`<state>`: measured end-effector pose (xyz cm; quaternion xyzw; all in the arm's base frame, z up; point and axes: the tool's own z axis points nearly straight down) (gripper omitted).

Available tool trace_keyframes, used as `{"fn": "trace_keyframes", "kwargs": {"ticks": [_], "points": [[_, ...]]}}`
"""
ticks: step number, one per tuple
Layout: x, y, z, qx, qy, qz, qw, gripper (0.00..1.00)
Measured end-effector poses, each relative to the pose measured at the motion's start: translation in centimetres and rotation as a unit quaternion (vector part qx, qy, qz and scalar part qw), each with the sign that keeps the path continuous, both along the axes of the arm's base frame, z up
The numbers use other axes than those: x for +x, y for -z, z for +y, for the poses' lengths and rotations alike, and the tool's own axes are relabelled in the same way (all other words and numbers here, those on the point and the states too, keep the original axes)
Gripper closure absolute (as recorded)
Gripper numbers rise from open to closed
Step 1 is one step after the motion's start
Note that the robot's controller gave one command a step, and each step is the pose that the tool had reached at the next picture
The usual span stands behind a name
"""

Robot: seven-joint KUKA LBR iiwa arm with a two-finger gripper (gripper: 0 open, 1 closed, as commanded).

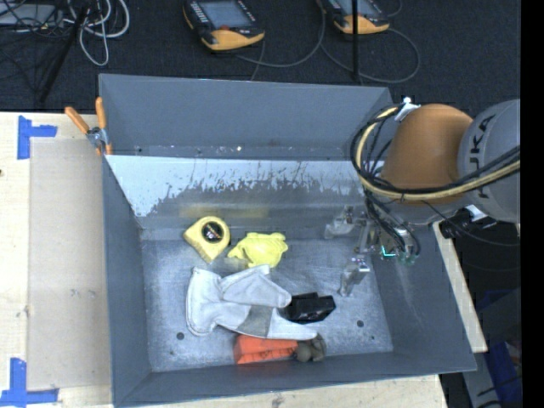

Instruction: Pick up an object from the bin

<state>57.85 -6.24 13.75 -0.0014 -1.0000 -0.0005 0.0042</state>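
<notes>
Hung in over the bin's [255,126] right wall, gripper [354,277] pointing down beside black thing [309,307], seemingly lying lengthwise toward that wall; could not tell clenched or released.

Dark carpeted floor [280,58] along the top of the view. Two handheld control pendants, grey with orange lower edges, lie well apart: left pendant [221,15] and right pendant [367,8]. Thin looping cables trail from each. Pale cable tangle [106,7], far left.

My grey bin [161,313] carries a yellow tape measure [206,235] beside a yellow rag [259,247]. A white glove [225,300], black lump [310,307] and orange piece [262,349] lie together.
</notes>
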Motion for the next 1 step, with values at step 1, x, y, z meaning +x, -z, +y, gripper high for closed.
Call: {"fn": "trace_keyframes", "kwargs": {"ticks": [1], "points": [[0.19, -0.45, 0.02, 0.000, -0.001, -0.0036, 1.0000, 0.00]]}}
